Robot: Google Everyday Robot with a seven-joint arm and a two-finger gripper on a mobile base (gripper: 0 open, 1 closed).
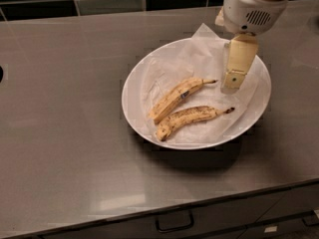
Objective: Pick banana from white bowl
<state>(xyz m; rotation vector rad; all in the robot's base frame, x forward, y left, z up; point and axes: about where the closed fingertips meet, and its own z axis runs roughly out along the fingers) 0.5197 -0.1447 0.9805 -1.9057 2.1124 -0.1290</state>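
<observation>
The gripper [232, 83] hangs over the right side of the bowl [130, 96], just right of the banana [174, 99]; open or closed, I cannot tell. The second banana [192, 117] lies nearer.

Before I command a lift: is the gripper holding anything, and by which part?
Nothing is held. The gripper hangs over the white bowl's right side, just beyond the banana's stem tip, apart from it. It and the other banana lie on the paper.

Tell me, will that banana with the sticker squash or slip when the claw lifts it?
Probably soft: the banana is brown-flecked, so a hard squeeze may bruise it. It looks light and stiff, likely lifting whole. The crumpled paper beneath might shift. The claw hangs above the white bowl, at right.
</observation>
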